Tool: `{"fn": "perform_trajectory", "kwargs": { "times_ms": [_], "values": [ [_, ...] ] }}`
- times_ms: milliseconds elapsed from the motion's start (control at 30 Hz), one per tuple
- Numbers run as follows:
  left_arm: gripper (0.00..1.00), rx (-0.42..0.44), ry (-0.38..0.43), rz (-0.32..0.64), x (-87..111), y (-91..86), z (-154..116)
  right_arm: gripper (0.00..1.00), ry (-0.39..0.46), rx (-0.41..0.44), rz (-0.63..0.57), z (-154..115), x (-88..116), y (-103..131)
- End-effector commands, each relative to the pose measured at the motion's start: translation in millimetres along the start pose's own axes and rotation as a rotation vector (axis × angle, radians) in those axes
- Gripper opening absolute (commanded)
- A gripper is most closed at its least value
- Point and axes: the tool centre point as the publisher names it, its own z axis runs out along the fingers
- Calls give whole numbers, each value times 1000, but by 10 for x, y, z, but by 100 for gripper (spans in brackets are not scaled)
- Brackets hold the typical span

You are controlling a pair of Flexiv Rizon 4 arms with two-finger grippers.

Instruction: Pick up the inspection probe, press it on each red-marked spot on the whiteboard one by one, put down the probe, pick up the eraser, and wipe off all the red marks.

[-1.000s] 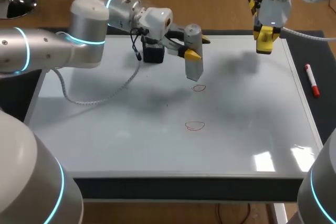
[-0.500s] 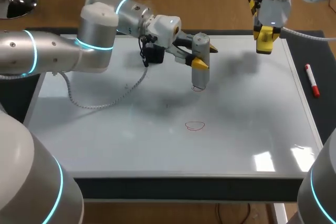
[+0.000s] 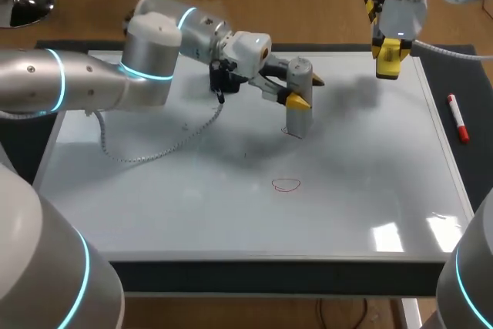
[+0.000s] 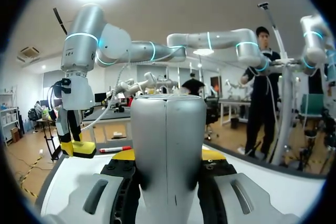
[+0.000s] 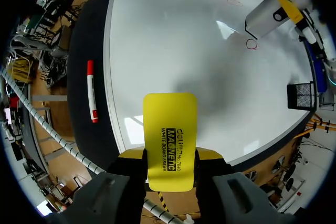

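The left arm enters from the left and reaches across the far half of the whiteboard point(image 3: 154, 198). The left gripper point(image 3: 301, 90) is closed on the inspection probe point(image 3: 298, 119), a grey cylinder; in the left wrist view the two fingers clamp its sides and the probe fills the space between them. The probe stands nearly upright, slightly tilted, with its lower end at the upper red mark point(image 3: 287, 131), a small ring partly covered by the probe in the head view. Whether the end bears on the board cannot be determined. The lower red mark point(image 3: 286, 184), a second ring, lies nearer the front edge of the board, apart from the probe and uncovered. The right arm enters from the right, and the right gripper point(image 3: 387, 59) hangs above the far right corner of the board, well apart from the probe. Its fingers pinch the eraser point(image 5: 169, 129), a flat yellow block that projects ahead of the fingertips (right wrist view). A red marker point(image 3: 458, 119) lies on the dark mat just beside the board's right edge. A black mesh holder point(image 5: 299, 95) sits on the board near its far edge, behind the left gripper.
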Motion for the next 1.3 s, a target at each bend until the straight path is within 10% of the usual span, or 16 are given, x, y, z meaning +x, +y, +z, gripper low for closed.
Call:
{"fn": "perform_trajectory", "kwargs": {
  "times_ms": [33,1300],
  "values": [
    [0,16,14,0,-71,77,-20,0,3,-1,-2,-12,5,-9],
    [0,-20,6,-6,-254,266,-126,0,3,-1,-2,-12,5,-9]
  ]
}}
